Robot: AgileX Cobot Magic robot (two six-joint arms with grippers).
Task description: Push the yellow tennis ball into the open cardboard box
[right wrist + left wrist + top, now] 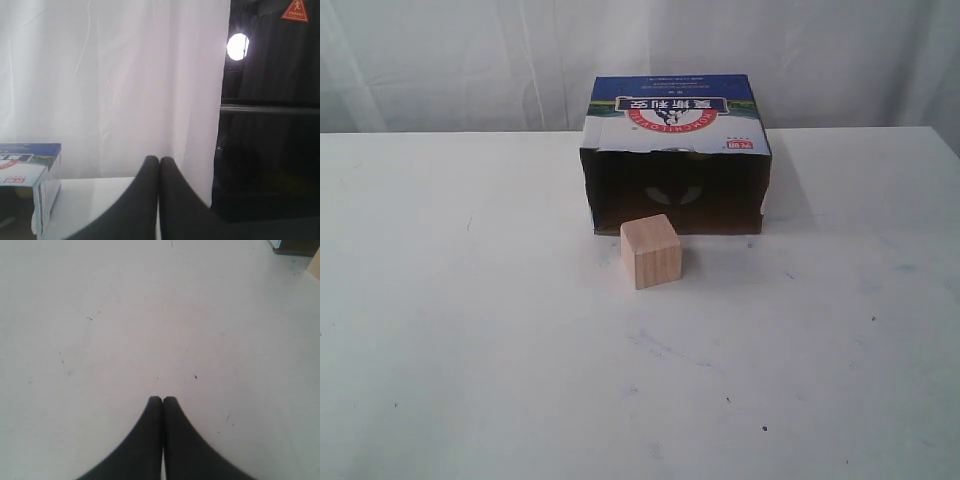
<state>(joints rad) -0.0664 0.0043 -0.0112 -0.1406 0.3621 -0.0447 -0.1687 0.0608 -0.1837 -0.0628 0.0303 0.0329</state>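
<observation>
Ball: I can't make out the yellow tennis ball in any view. It is not on the open surface (470, 330), so I judge it is either inside the box's dark mouth or hidden.
Box: the open cardboard box (675, 110) sits at the back of the surface, printed top up, brown opening facing the exterior camera.
Cube: a pale wooden cube (651, 251) stands just in front of that opening, blocking part of it.
Left hand: the left hand (163, 400) has its fingertips pressed together, holds nothing, and is above bare surface.
Right hand: the right hand (159, 160) is likewise closed and empty, raised and facing the white curtain (100, 75), with the box's corner close by.
Progress: by my reading the push is likely done, with both hands clear. What I have left is to confirm the ball is inside.
</observation>
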